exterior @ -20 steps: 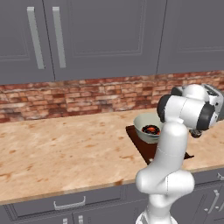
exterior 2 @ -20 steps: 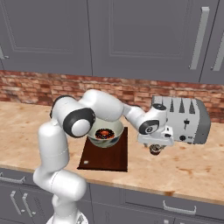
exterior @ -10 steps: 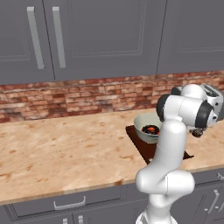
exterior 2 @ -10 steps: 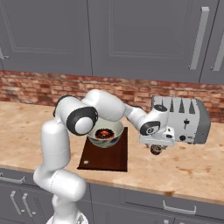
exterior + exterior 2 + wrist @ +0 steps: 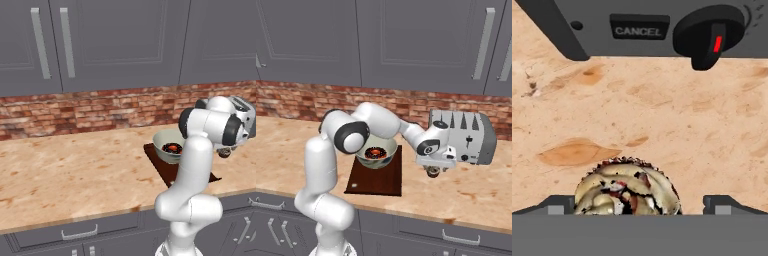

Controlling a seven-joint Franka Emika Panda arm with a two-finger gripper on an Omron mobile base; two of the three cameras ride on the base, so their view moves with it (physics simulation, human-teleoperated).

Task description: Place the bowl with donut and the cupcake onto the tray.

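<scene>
Beige stone counter (image 5: pixel 476 192) near its front edge: bowl (image 5: pixel 376 152) already on the tray (image 5: pixel 378 180), my gripper (image 5: pixel 639 202) gapes over the cupcake (image 5: pixel 628 189), which I judge I must descend on and clamp.

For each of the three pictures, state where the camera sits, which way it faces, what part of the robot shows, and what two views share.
Left base view: behind the arm to its left, facing the counter; the white arm rises at lower right.
Right base view: behind to its right, facing the toaster; arm and open gripper show.
Hand view: on the hand, looking down at the cupcake between the fingertips.
Shared: both base views show the bowl holding the donut on the tray.
</scene>
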